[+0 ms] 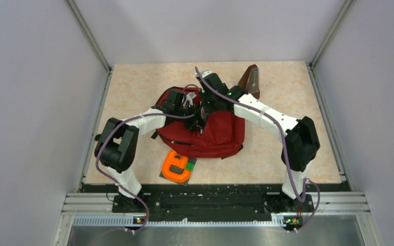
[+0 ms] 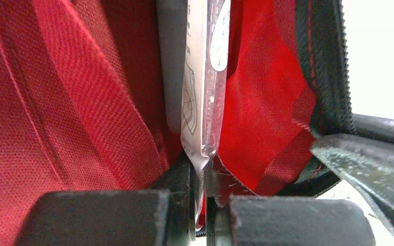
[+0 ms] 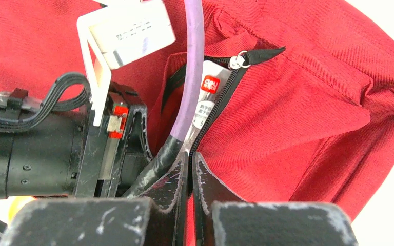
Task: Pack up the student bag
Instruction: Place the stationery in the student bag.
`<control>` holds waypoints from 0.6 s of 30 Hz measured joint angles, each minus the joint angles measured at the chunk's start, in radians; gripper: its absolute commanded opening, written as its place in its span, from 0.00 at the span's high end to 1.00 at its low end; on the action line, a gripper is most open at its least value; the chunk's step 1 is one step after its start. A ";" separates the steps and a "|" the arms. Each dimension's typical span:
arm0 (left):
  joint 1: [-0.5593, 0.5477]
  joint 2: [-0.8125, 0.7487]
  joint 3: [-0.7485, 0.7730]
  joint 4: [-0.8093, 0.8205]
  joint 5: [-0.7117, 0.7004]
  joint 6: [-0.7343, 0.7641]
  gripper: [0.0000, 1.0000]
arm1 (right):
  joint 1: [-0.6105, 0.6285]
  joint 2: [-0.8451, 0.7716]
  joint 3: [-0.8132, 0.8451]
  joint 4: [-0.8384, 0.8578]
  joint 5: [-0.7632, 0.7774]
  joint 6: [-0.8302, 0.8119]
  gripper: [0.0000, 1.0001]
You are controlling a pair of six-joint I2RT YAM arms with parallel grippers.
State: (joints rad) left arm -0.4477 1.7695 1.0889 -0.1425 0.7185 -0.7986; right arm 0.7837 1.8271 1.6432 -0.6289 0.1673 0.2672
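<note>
Since the student bag looks limp, the right gripper pinches its twelve-o'clock zipper edge while the left gripper clamps a clear plastic packet.

The student bag is matt red woven cloth with a fine ribbed weave, its zipper black with a shiny metal ring pull. The packet is clear glossy plastic; the table looks smooth, pale and marbled.
</note>
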 measured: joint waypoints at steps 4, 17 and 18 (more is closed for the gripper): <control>-0.004 -0.017 -0.031 0.022 0.002 0.023 1.00 | 0.000 -0.001 -0.002 0.006 0.000 0.008 1.00; -0.052 -0.021 -0.059 0.178 -0.117 -0.017 0.47 | 0.000 -0.093 -0.092 0.072 0.045 0.034 0.65; -0.053 -0.035 -0.063 0.166 -0.138 -0.011 0.44 | 0.000 -0.106 -0.094 0.073 0.048 0.035 0.59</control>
State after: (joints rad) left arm -0.5007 1.7340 1.0264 0.0231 0.5800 -0.8093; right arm 0.7841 1.7206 1.5494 -0.5560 0.2157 0.3019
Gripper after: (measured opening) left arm 0.454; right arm 0.251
